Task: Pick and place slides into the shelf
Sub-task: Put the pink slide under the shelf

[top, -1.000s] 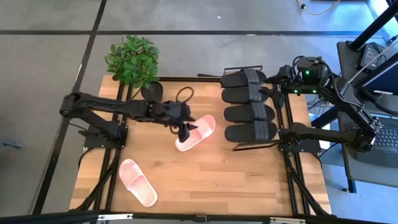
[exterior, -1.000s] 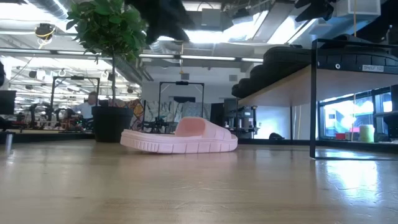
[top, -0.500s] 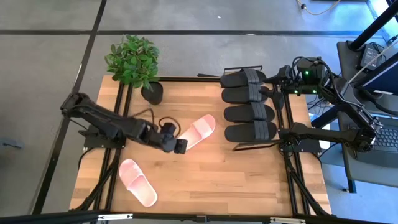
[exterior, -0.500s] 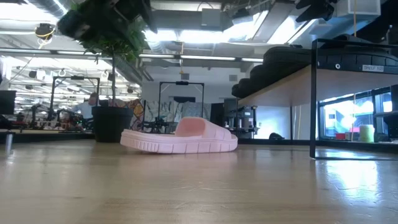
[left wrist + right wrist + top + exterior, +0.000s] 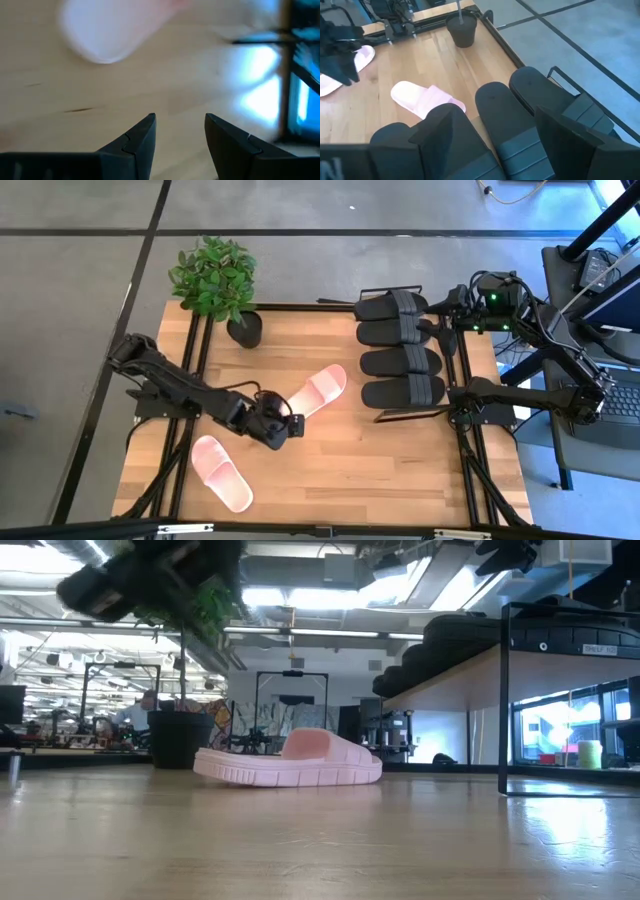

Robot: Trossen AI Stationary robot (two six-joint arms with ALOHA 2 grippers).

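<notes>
From above I see my bench (image 5: 350, 470), a pale wooden top, and nearest its front edge on the left lies one pink slide (image 5: 221, 473) flat on the boards, toe end angled toward the back. Just behind it my left gripper (image 5: 292, 427) hangs low over the bench between the two pink slides, its jaws apart and holding nothing; the wrist camera shows bare wood between them. A second pink slide (image 5: 316, 391) rests near the middle of the bench, just beyond those jaws, sole down and strap up, angled toward the shelf (image 5: 440, 406). It is pale pink with a thick ridged sole and a wide strap. Farther right, four black slides (image 5: 402, 363) sit side by side in a row on top of the shelf, matte, with broad straps. My right gripper (image 5: 492, 137) waits at the far right, over the back end of that row, jaws wide apart and empty. At the far left corner stands a potted plant (image 5: 215, 280). I judge the task about two thirds done: four slides are shelved, and the two pink ones are left on the bench, neither gripped. The middle pink slide looks the likelier next pick
</notes>
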